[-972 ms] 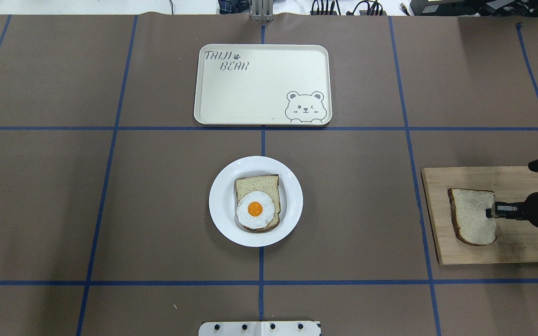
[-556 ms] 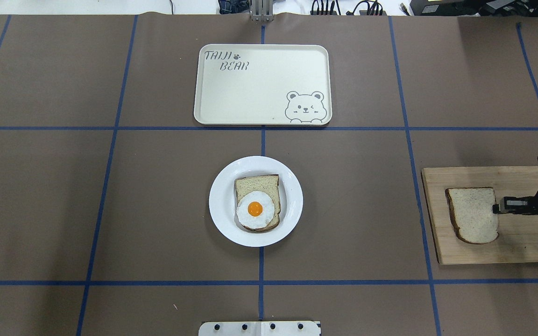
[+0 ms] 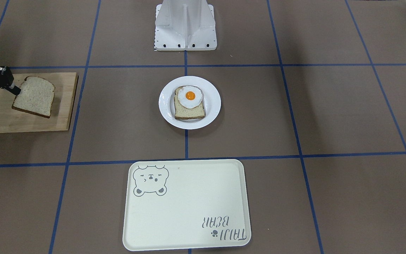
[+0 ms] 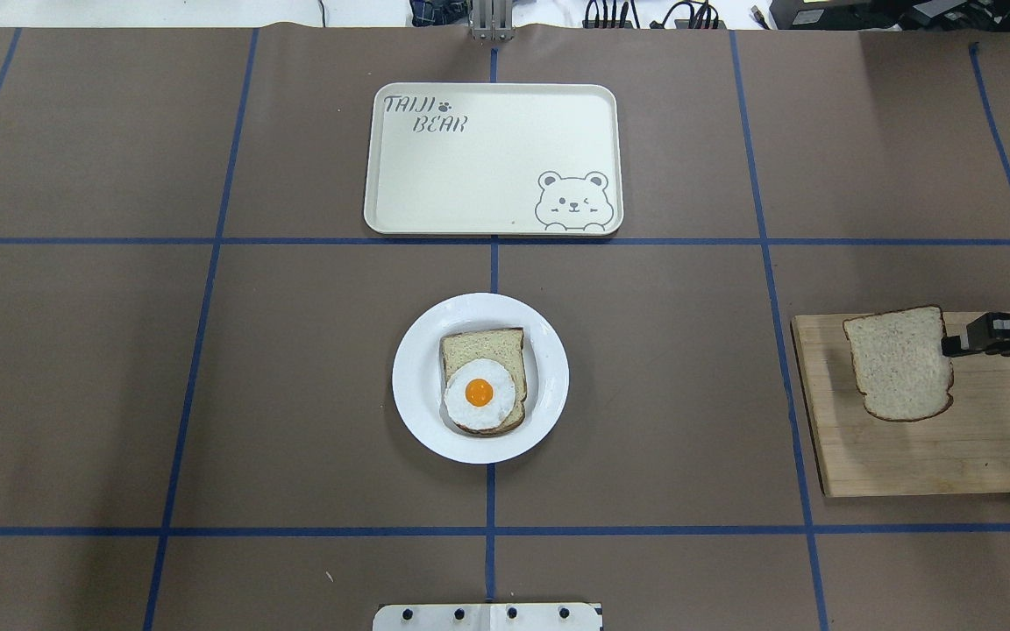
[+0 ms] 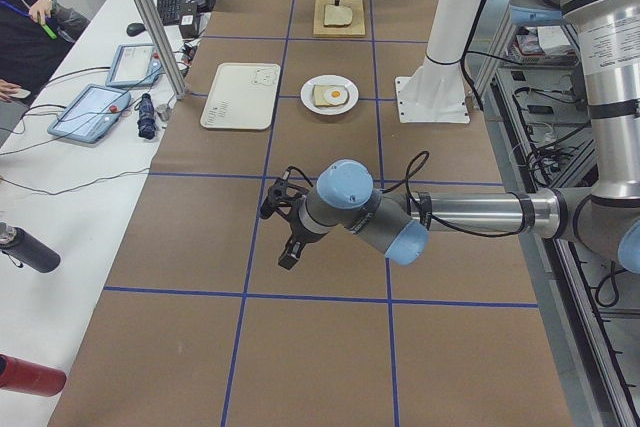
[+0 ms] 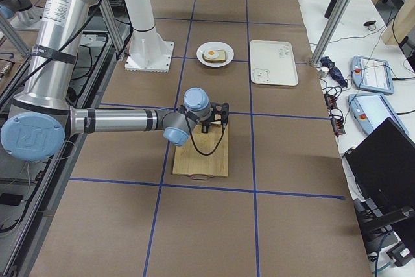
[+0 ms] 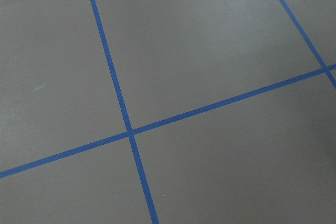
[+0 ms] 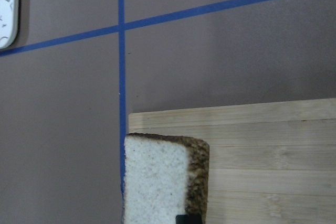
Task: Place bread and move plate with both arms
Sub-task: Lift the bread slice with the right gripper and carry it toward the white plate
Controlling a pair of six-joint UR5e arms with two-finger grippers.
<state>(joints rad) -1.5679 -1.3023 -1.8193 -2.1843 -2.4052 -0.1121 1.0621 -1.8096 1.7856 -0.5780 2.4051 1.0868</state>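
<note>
The bread [image 4: 901, 364] is a plain slice with a dark crust, held up off the wooden cutting board [image 4: 908, 456] at the table's right. My right gripper [image 4: 948, 343] is shut on the slice's edge; the front-facing view shows the same pinch on the bread [image 3: 34, 96], which hangs tilted. The right wrist view shows the bread [image 8: 157, 182] over the board's corner. The white plate [image 4: 408, 377] sits mid-table with an egg-topped slice [image 4: 480, 394] on it. My left gripper [image 5: 285, 227] hovers over bare table far from the plate, seen only from the side, so I cannot tell its state.
A cream bear tray [image 4: 470, 175] lies beyond the plate. The robot's white base post [image 3: 185, 24] stands on the near side. Blue tape lines cross the brown table cover. A person sits at the side table with tablets [image 5: 95, 107].
The bread has risen off the cutting board in the right gripper's hold and shifted toward the far side of the board. The plate and tray have not moved.
</note>
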